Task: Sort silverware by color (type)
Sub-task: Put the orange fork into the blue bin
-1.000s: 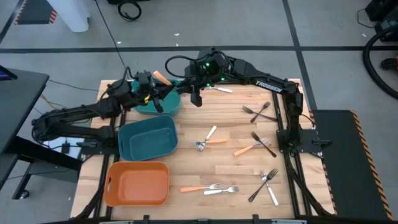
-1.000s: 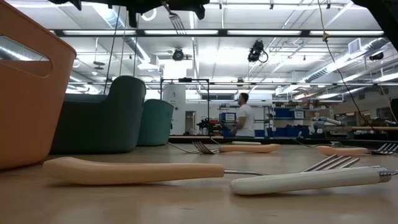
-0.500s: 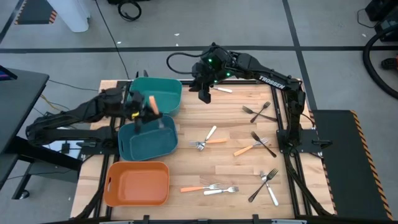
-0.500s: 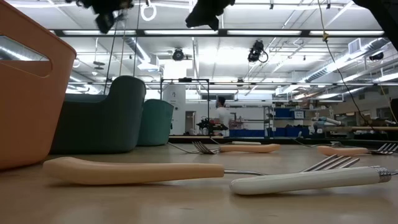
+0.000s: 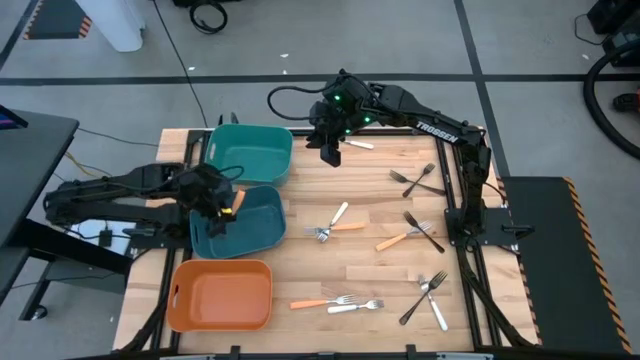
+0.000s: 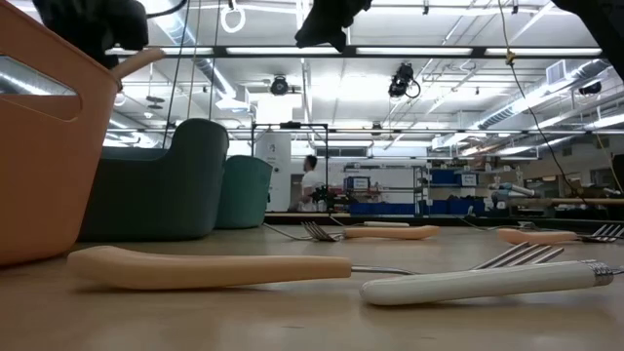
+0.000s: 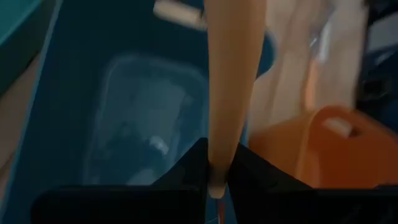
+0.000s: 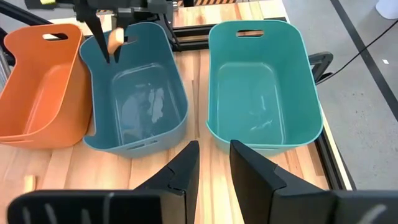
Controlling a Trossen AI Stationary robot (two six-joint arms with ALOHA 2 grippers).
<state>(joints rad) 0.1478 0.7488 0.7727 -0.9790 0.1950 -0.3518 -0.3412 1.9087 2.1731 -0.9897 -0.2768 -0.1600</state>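
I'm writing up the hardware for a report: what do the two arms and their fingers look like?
Both arms are dark, slim and jointed, mounted on black frames at the table's sides. The right arm carries white TROSSEN lettering, a green light near its wrist and a black cable looping off it. The left arm shows no lettering. The right gripper has flat, dark, angular fingers; the left gripper likewise.

high view looks straight down; low view sits at tabletop level facing the room; both wrist views share the blue bin (image 8: 134, 99) closely.
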